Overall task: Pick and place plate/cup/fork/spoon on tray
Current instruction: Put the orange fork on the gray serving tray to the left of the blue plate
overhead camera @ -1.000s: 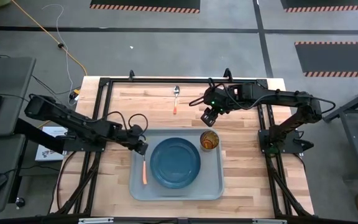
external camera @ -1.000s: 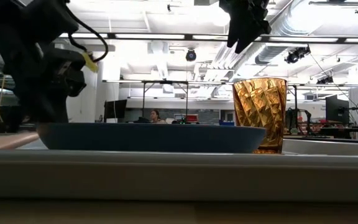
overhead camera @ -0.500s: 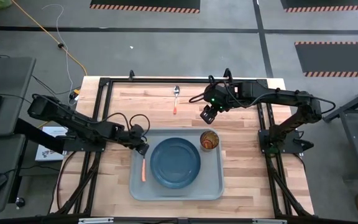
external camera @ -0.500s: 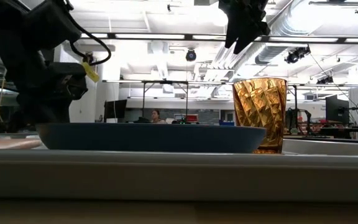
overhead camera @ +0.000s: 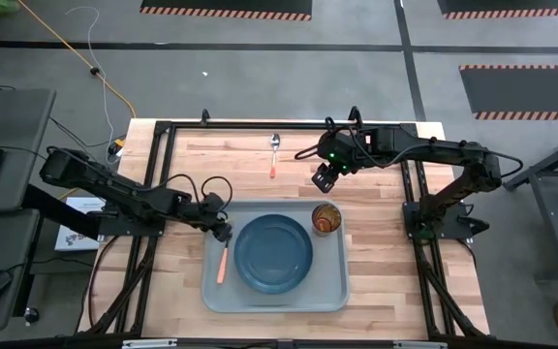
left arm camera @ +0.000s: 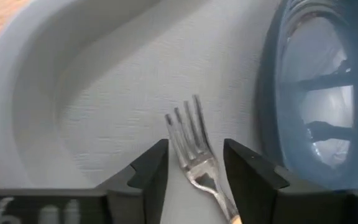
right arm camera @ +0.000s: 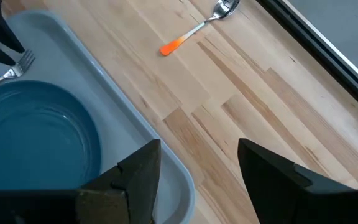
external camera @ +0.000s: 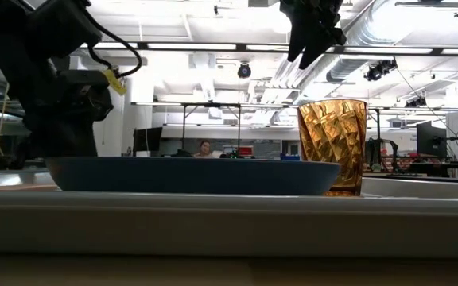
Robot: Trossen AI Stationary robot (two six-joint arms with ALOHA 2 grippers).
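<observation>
The grey-blue tray (overhead camera: 332,291) lies mid-table. On it rest the dark blue plate (overhead camera: 273,254), the amber cup (overhead camera: 325,218) at its far right corner, and the fork (overhead camera: 222,264), which lies flat left of the plate. My left gripper (overhead camera: 223,231) hangs low over the fork's pronged head (left arm camera: 188,127), open, a finger on each side. The spoon (overhead camera: 274,155) lies on the bare wood beyond the tray. My right gripper (overhead camera: 323,177) hovers open between the spoon and the cup.
A black frame rail (overhead camera: 289,125) runs along the table's far edge behind the spoon (right arm camera: 197,28). Bare wood (overhead camera: 386,262) lies right of the tray. In the low view the cup (external camera: 331,147) stands taller than the plate's rim (external camera: 189,176).
My left gripper has opened and let go of the fork. The fork now lies on the tray left of the plate, its orange handle end swung a little toward the table's left edge.
</observation>
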